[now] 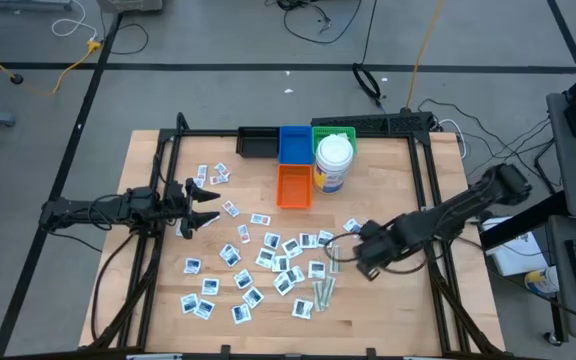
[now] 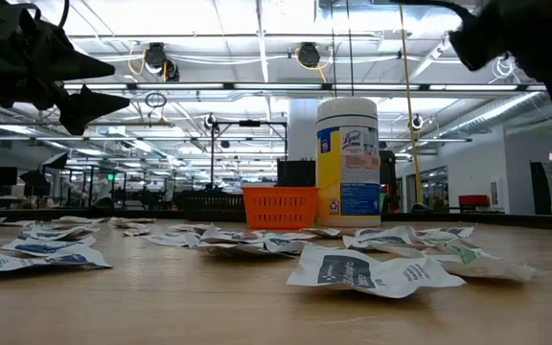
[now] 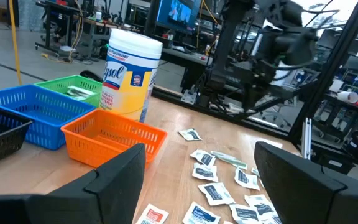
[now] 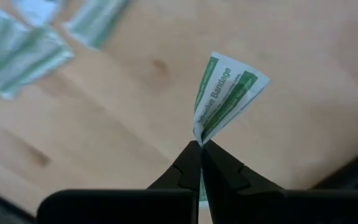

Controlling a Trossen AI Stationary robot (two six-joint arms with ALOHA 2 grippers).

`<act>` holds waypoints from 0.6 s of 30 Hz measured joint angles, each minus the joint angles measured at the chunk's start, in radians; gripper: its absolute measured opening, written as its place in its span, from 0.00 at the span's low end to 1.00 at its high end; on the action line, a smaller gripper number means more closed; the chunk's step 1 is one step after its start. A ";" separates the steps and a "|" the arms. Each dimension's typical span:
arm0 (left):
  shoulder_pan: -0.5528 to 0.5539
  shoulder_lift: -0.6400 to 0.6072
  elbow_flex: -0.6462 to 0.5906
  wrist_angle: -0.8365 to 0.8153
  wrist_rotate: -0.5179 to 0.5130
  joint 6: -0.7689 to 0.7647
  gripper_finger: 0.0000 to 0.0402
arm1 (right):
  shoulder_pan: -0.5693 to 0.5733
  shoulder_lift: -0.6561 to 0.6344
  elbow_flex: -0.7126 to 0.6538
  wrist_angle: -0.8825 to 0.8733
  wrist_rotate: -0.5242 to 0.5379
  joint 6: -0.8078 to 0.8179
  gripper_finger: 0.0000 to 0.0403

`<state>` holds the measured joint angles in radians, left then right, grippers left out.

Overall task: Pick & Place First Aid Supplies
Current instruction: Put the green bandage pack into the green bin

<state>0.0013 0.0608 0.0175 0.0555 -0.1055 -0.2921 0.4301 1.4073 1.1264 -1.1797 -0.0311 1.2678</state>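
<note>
The right gripper's (image 4: 200, 144) jaws are pinched tight around the middle of a green-printed adhesive bandage strip (image 4: 224, 94), lifted off the tabletop (image 1: 388, 300) on its right side. More wrapped strips (image 1: 323, 291) lie just beside it, and white packets (image 1: 268, 262) spread across the middle. The left gripper (image 1: 211, 205) hangs over the left side, jaws wide apart and empty, well apart from the orange basket (image 1: 294, 186)
</note>
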 joint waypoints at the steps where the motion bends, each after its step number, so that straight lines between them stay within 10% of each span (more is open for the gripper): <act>1: 0.000 0.000 0.000 0.000 0.000 0.000 0.76 | -0.002 -0.027 -0.029 0.000 0.000 0.001 0.01; 18: 0.000 0.000 0.000 0.000 0.000 0.000 0.76 | -0.112 -0.191 -0.243 0.001 -0.020 -0.054 0.00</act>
<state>0.0013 0.0607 0.0175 0.0555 -0.1055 -0.2921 0.3182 1.2158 0.8833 -1.1786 -0.0509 1.2138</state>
